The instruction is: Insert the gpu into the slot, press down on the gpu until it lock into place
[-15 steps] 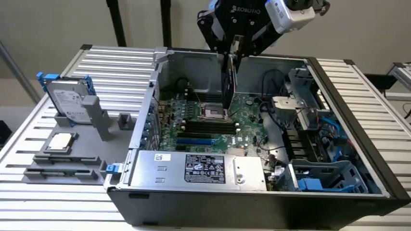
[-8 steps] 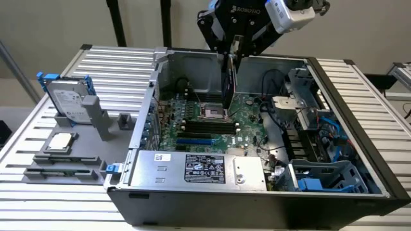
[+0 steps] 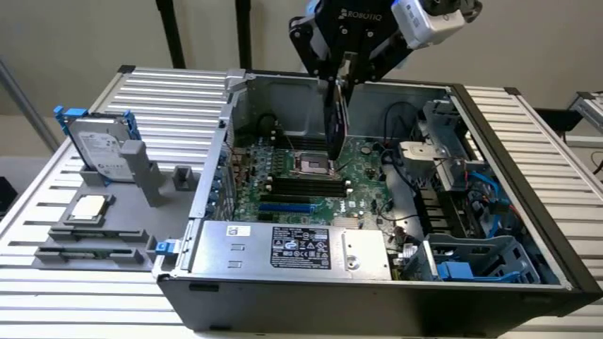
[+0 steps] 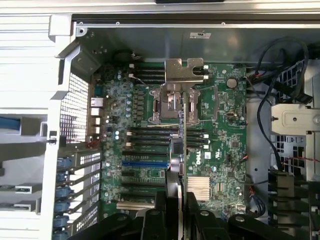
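1. Exterior view: set back and up high, angled down into the open computer case point(image 3: 377, 304) and the tabletop point(image 3: 94, 304) around it.
2. Wrist view: way closer, straight down past the pincer point(image 4: 181, 200) onto the motherboard point(image 4: 225, 150).
3. Both catch that motherboard.

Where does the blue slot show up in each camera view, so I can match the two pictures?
Exterior view: the slot lies on the green motherboard, between the memory strips and the silver labelled box.
Wrist view: the slot lies among black connector strips, one end near the edge-on gpu.
Shared landmark: the CPU socket, beyond the memory strips from the slot.
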Controlling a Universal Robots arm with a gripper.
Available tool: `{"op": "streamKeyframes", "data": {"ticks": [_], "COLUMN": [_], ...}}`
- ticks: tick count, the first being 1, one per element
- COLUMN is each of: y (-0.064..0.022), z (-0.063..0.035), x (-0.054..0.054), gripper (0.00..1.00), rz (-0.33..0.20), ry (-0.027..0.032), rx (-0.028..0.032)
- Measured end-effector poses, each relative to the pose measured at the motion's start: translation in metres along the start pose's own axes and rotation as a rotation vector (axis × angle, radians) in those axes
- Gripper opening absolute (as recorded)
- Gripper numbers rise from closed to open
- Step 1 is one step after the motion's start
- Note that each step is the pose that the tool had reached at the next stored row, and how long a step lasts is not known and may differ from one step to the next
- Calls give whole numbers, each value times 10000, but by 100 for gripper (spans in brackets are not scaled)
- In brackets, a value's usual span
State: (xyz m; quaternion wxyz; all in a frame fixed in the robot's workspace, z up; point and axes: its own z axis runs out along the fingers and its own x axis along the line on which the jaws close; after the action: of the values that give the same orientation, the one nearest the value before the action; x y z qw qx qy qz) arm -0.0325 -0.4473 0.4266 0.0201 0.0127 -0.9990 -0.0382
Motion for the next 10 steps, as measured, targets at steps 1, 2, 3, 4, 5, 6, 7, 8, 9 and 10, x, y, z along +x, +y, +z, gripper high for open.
{"op": "streamKeyframes", "data": {"ticks": [1, 2, 3, 4, 5, 6, 7, 8, 9, 10], "y": [0, 0, 0, 0, 0, 0, -1, -1, -1, -1], "z": [1, 2, 4, 5, 6, 8, 10, 13, 17, 21], "x": [0, 0, 0, 0, 0, -1, -1, -1, -1, -1], "gripper": [26, 26, 26, 26, 26, 26, 26, 26, 26, 26], "rz": [-185, -374, -544, -728, -907, -1103, -1281, -1461, -1640, -1825], "ry": [14, 29, 42, 57, 71, 86, 99, 113, 127, 141], "rx": [7, 15, 21, 29, 36, 44, 51, 59, 65, 73]}}
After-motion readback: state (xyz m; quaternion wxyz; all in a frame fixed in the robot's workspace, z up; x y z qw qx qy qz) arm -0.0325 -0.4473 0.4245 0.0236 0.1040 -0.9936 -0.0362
